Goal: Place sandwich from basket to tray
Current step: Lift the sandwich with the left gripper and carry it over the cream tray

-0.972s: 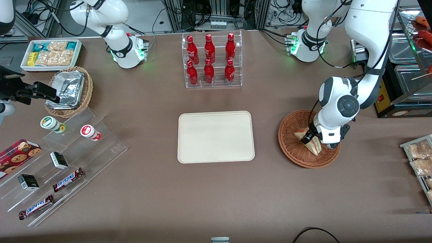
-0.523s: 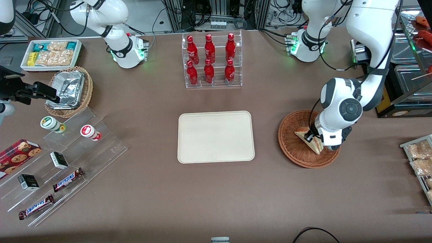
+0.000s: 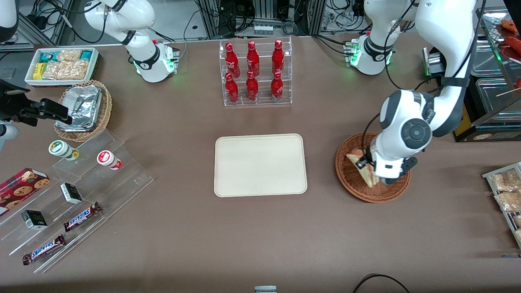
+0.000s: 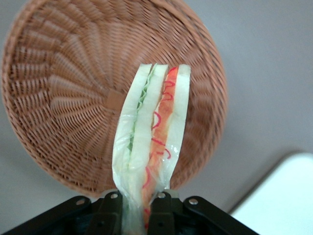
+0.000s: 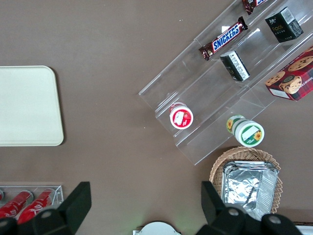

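Observation:
The sandwich (image 3: 369, 176) is a pale bread wedge with orange-red and green filling in clear wrap. It hangs above the round reddish-brown wicker basket (image 3: 350, 181), lifted off its floor. My left gripper (image 3: 363, 164) is shut on one end of it. In the left wrist view the sandwich (image 4: 154, 127) stands edge-on out of the gripper (image 4: 139, 208), with the basket (image 4: 63, 98) beneath it and nothing else inside. The cream tray (image 3: 260, 165) lies flat beside the basket, toward the parked arm's end; one corner of the tray (image 4: 283, 196) shows in the wrist view.
A clear rack of red bottles (image 3: 253, 73) stands farther from the front camera than the tray. Toward the parked arm's end are a tan basket of foil trays (image 3: 83, 108), a white snack bin (image 3: 61, 65) and acrylic steps with snacks (image 3: 73, 195). Snack packets (image 3: 506, 191) lie at the working arm's end.
The gripper has risen with the sandwich, lifting it off the basket floor, and has shifted a little toward the tray.

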